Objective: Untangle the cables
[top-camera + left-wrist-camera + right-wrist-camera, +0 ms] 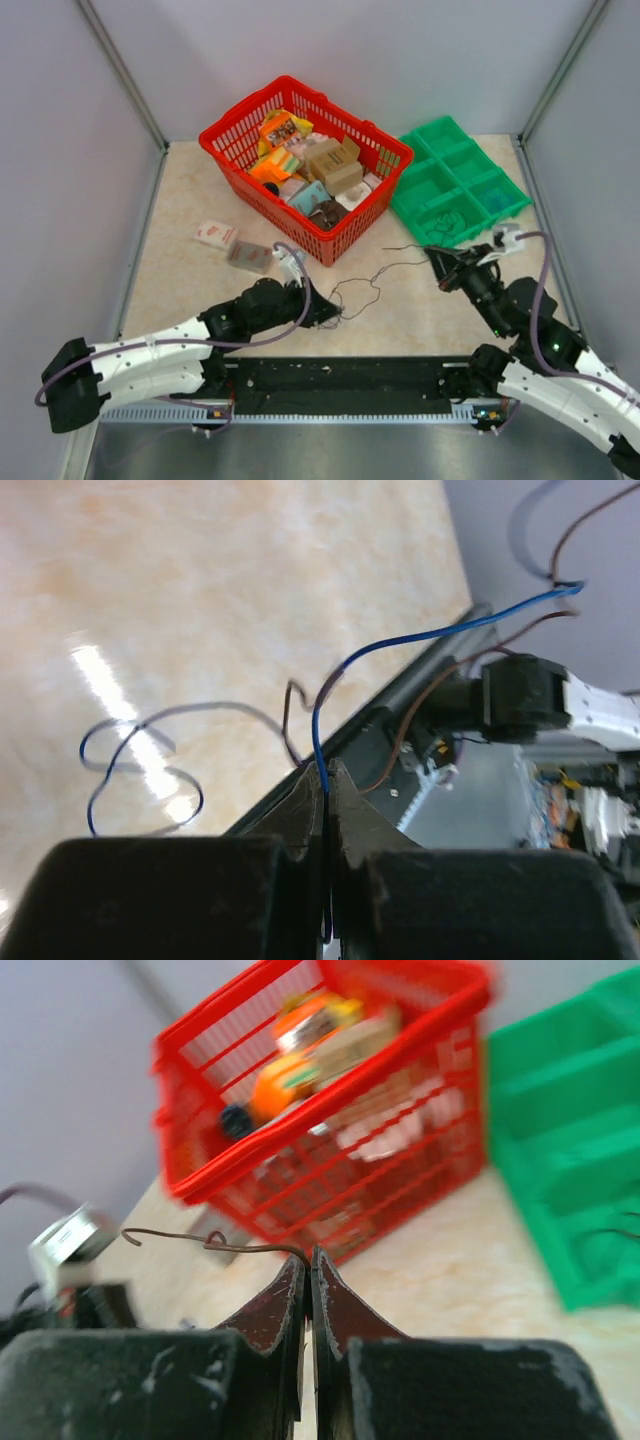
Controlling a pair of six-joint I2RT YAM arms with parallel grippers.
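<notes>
I log thin, string-like dark and blue cables (362, 283) strung over the beige tabletop (420, 310) between both arms, in front of the red plastic basket (370, 210). The left gripper (325, 780) is pinched closed on a blue strand. The right gripper (308, 1260) is pinched closed on a brown strand, near the green compartment tray (452, 185).

Place: lab test cell | Evidence: beige table (190, 200) is enclosed by grey panels (60, 150) and metal posts (121, 72)
</notes>
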